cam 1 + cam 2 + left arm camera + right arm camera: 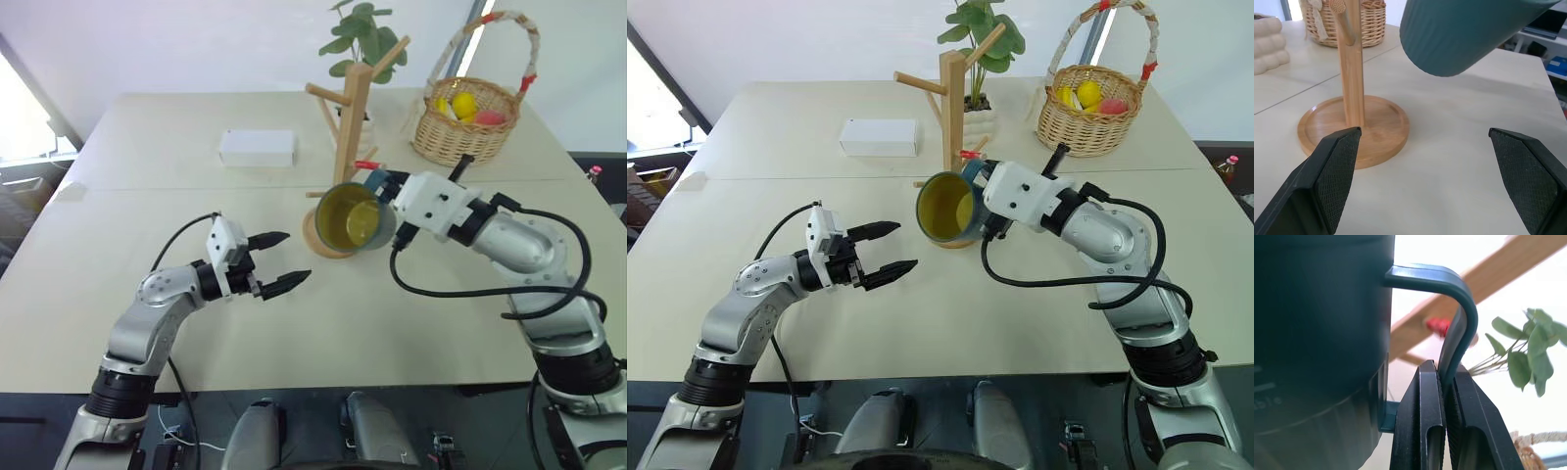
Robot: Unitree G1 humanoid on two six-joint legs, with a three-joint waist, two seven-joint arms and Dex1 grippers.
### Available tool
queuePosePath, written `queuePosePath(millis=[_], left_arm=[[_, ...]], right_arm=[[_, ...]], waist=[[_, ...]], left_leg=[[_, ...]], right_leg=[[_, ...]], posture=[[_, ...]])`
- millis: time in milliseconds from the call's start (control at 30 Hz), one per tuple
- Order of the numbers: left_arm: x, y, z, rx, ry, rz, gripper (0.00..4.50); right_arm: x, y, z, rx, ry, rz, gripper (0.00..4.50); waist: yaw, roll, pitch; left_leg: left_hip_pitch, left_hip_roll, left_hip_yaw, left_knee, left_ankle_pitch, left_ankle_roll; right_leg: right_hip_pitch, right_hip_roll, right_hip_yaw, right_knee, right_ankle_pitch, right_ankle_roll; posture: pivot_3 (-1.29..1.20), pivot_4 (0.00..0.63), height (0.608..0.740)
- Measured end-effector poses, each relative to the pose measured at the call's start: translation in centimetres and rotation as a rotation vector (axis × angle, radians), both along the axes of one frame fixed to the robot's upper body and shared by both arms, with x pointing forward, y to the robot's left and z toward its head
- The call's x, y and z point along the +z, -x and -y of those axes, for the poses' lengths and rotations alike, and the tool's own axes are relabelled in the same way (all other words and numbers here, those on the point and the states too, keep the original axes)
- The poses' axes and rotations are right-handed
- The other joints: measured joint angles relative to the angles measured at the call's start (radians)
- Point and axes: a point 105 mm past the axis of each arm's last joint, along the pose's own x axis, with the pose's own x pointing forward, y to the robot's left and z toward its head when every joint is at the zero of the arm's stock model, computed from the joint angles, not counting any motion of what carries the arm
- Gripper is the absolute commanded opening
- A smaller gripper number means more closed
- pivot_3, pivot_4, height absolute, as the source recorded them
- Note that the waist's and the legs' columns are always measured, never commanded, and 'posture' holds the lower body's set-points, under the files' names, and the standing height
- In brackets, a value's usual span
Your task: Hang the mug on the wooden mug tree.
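Note:
The mug (353, 217), dark teal with a yellow inside, hangs in the air on its side, its mouth facing me. It sits just in front of the wooden mug tree (349, 127), hiding part of the tree's round base (1352, 133). My right gripper (1447, 382) is shut on the mug's loop handle (1462, 318), close to the red-tipped peg (1439, 325). My left gripper (279, 262) is open and holds nothing. It hovers low over the table, to the left of the mug and a little nearer to me. Its fingers point toward the tree's base.
A wicker basket (465, 122) with fruit stands at the back right. Behind the tree is a potted plant (364, 39). A white box (257, 148) lies at the back, left of the tree. Bare table (196, 176) spreads to the left and front.

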Motion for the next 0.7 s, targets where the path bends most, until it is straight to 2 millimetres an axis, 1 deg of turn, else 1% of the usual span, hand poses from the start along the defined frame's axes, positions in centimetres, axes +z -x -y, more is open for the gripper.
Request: queuePosePath(millis=[133, 367, 500, 567, 700], left_arm=[[0.2, -0.3, -0.6, 0.022, 0.004, 0.009, 4.50], [0.2, -0.4, -0.9, 0.031, 0.004, 0.010, 4.50], [0.3, -0.5, -1.0, 0.039, 0.010, 0.013, 4.50], [0.7, -0.6, -1.4, 0.055, 0.031, 0.021, 4.50], [1.9, -0.8, -2.3, 0.082, 0.085, 0.036, 4.50]], right_arm=[[0.1, 0.0, 0.2, -0.006, 0.000, 0.005, 0.03], [0.4, -0.3, 0.5, -0.015, -0.003, 0.012, 0.03], [1.7, -0.8, 0.4, -0.011, 0.000, 0.042, 0.03], [2.0, -1.1, 0.3, -0.014, 0.006, 0.048, 0.03], [1.3, -2.0, 0.0, -0.019, 0.023, 0.018, 0.03]], waist=[[-0.002, 0.000, 0.000], [-0.001, 0.000, 0.000], [-0.003, 0.000, 0.000], [-0.002, 0.000, 0.000], [-0.002, 0.000, 0.000]], left_leg=[[0.000, 0.000, 0.000, 0.000, 0.000, 0.000], [0.000, 0.000, 0.000, 0.000, 0.000, 0.000], [0.000, 0.000, 0.000, 0.000, 0.000, 0.000], [0.000, 0.000, 0.000, 0.000, 0.000, 0.000], [0.000, 0.000, 0.000, 0.000, 0.000, 0.000]], right_leg=[[0.000, 0.000, 0.000, 0.000, 0.000, 0.000], [0.000, 0.000, 0.000, 0.000, 0.000, 0.000], [0.000, 0.000, 0.000, 0.001, 0.000, 0.000], [0.000, 0.000, 0.000, 0.000, 0.000, 0.000], [-0.001, 0.000, 0.000, 0.000, 0.000, 0.000]], posture=[[0.00, 0.150, 0.740], [0.00, 0.150, 0.740], [0.00, 0.150, 0.740], [0.00, 0.150, 0.740], [0.00, 0.150, 0.740]])
